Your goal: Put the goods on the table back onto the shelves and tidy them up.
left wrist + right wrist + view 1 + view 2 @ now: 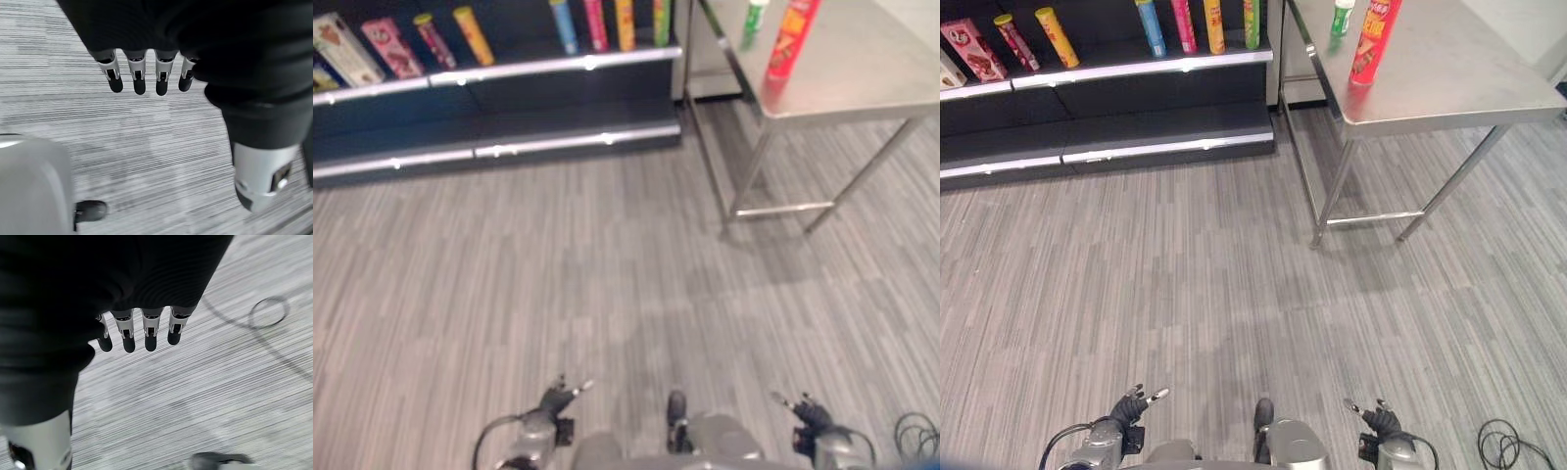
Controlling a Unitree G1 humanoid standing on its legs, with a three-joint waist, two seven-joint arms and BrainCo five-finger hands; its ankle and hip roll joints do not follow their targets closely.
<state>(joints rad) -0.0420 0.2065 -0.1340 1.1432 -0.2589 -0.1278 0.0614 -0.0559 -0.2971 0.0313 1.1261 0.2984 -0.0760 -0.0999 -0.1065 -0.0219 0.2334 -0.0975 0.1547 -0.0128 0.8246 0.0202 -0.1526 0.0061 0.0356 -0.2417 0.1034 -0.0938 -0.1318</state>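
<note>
Shelves (pixel 1136 61) far left: boxes and tubes lined up on upper shelf, lower shelf bare. Left hand (pixel 1128 407) low, fingers relaxed, empty. Right hand (pixel 1381 421) likewise, loose, nothing held. Table (pixel 1459 78) at right: green bottle (pixel 1342 18) and red tube (pixel 1374 41) standing there, both not yet shelved.
</note>
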